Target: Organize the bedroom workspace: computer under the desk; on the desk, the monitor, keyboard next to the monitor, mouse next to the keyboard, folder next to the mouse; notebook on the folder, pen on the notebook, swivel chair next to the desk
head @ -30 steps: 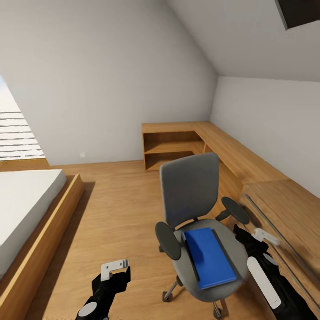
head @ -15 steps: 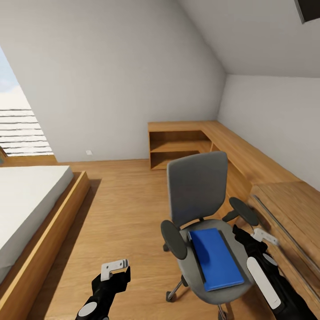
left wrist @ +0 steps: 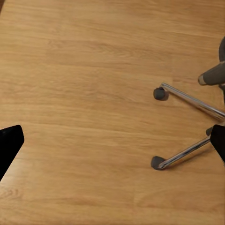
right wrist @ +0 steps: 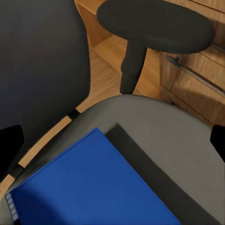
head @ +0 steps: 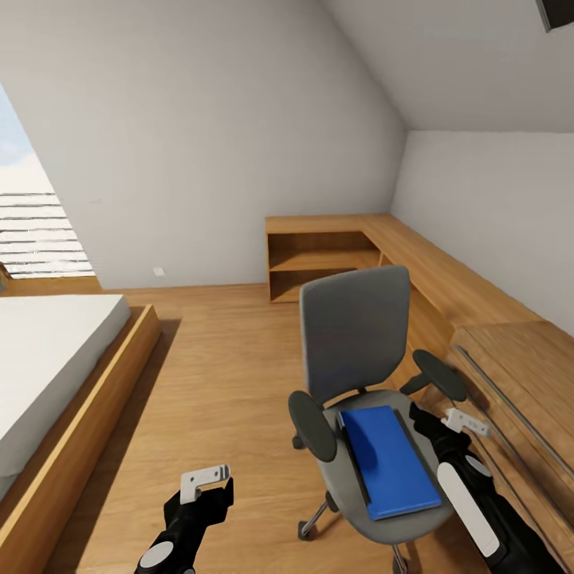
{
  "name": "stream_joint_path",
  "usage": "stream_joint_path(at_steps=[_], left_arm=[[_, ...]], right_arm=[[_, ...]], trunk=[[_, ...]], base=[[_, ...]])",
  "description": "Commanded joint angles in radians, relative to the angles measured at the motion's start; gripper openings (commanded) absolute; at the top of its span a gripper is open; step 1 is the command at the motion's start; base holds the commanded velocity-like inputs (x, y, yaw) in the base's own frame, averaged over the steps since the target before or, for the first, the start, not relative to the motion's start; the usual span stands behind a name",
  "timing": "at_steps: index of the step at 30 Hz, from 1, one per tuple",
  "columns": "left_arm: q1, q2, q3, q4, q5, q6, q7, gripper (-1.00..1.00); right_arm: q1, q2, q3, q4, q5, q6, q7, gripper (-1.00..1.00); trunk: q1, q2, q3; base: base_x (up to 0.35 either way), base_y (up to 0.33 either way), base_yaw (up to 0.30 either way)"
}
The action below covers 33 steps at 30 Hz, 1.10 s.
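The grey swivel chair [head: 355, 335] stands on the wood floor beside the long wooden desk [head: 478, 311] on the right. On its seat lies a flat blue folder [head: 388, 462], with a darker flat edge showing beneath it [right wrist: 154, 159]. My right gripper [head: 461, 421] hovers open above the seat's right side, near the chair's right armrest [right wrist: 154, 23]; the blue folder [right wrist: 89, 187] lies ahead of its spread fingers. Low at the left, my left gripper [head: 206, 482] is open over bare floor, near the chair's chrome legs and casters [left wrist: 159, 93].
A bed [head: 48, 359] on a wooden frame takes up the left side. An open wooden shelf unit [head: 319, 263] stands at the back wall, joined to the desk. Bare floor [head: 215, 359] lies between bed and chair. The ceiling slopes low overhead.
The whole picture has shifted, so the camera has moved and the chair now sits a little further right. My right gripper has edged slightly up, closer to the seat. The left arm holds still.
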Motion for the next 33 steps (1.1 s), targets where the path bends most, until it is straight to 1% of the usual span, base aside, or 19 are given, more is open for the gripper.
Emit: stream_joint_path(at_steps=[1, 5, 7, 9, 10, 17, 22, 26, 27, 28, 29, 30, 31, 32, 33], left_arm=[[0.000, 0.000, -0.001, -0.002, 0.010, 0.002, 0.009, 1.00], [0.000, 0.000, -0.001, -0.001, 0.010, 0.002, 0.009, 1.00], [0.000, 0.000, 0.009, -0.001, 0.010, 0.004, 0.009, 1.00], [0.000, -0.001, 0.024, -0.001, 0.011, 0.004, 0.009, 1.00], [0.000, -0.001, 0.060, -0.001, 0.012, 0.006, 0.009, 1.00], [0.000, -0.002, 0.065, 0.000, 0.012, 0.007, 0.009, 1.00], [0.000, -0.014, 0.065, 0.011, 0.013, 0.009, 0.009, 1.00], [-0.007, -0.019, 0.067, 0.032, 0.016, 0.009, 0.009, 1.00], [-0.014, -0.020, 0.067, 0.036, 0.017, 0.010, 0.009, 1.00], [-0.036, -0.023, 0.068, 0.050, 0.018, 0.010, 0.009, 1.00], [-0.069, -0.028, 0.068, 0.078, 0.018, 0.010, 0.009, 1.00], [-0.090, -0.031, 0.068, 0.098, 0.019, 0.010, 0.008, 1.00], [-0.138, -0.038, 0.068, 0.147, 0.020, 0.012, 0.007, 1.00], [-0.164, -0.041, 0.068, 0.174, 0.021, 0.015, 0.007, 1.00], [-0.216, -0.044, 0.069, 0.232, 0.026, 0.030, 0.006, 1.00]], right_arm=[[-0.001, -0.001, 0.004, -0.002, -0.004, 0.003, -0.008, 1.00], [0.000, -0.001, 0.003, -0.001, -0.006, 0.003, -0.008, 1.00], [-0.001, -0.001, 0.003, -0.001, -0.007, 0.003, -0.008, 1.00], [-0.001, -0.001, 0.003, -0.001, -0.008, 0.003, -0.008, 1.00], [-0.001, -0.001, 0.003, -0.001, -0.009, 0.002, -0.006, 1.00], [-0.001, -0.003, 0.002, -0.002, -0.005, 0.002, -0.006, 1.00], [-0.001, -0.004, 0.003, -0.002, -0.002, 0.002, -0.003, 1.00], [-0.006, -0.006, 0.002, 0.016, 0.000, 0.004, -0.002, 1.00], [-0.008, -0.006, 0.002, 0.021, 0.000, 0.005, -0.002, 1.00], [-0.022, -0.007, 0.001, 0.034, 0.001, 0.006, -0.002, 1.00], [-0.049, -0.007, 0.001, 0.057, 0.001, 0.007, -0.002, 1.00], [-0.067, -0.008, 0.001, 0.072, 0.000, 0.007, -0.002, 1.00], [-0.110, -0.008, 0.000, 0.117, 0.000, 0.008, 0.000, 1.00], [-0.133, -0.008, 0.000, 0.146, -0.001, 0.008, 0.003, 1.00], [-0.182, -0.008, 0.000, 0.217, -0.001, 0.008, 0.015, 1.00]], trunk=[[0.004, -0.008, -0.004], [0.019, -0.036, -0.017], [0.027, -0.050, -0.023], [0.035, -0.064, -0.029], [0.039, -0.071, -0.032], [0.065, -0.120, -0.054], [0.085, -0.155, -0.070], [0.100, -0.183, -0.082], [0.104, -0.190, -0.085], [0.108, -0.197, -0.089], [0.111, -0.204, -0.092], [0.115, -0.211, -0.095], [0.119, -0.218, -0.098], [0.123, -0.225, -0.101], [0.127, -0.232, -0.104]], base=[[0.000, 0.000, 0.000], [0.000, 0.000, 0.000], [0.000, 0.000, 0.000], [0.000, 0.000, 0.000], [0.000, 0.000, 0.000], [0.000, 0.000, 0.000], [0.000, 0.000, 0.000], [0.000, 0.000, 0.000], [0.000, 0.000, 0.000], [0.000, 0.000, 0.000], [0.000, 0.000, 0.000], [0.000, 0.000, 0.000], [0.000, 0.000, 0.000], [0.000, 0.000, 0.000], [0.000, 0.000, 0.000]])
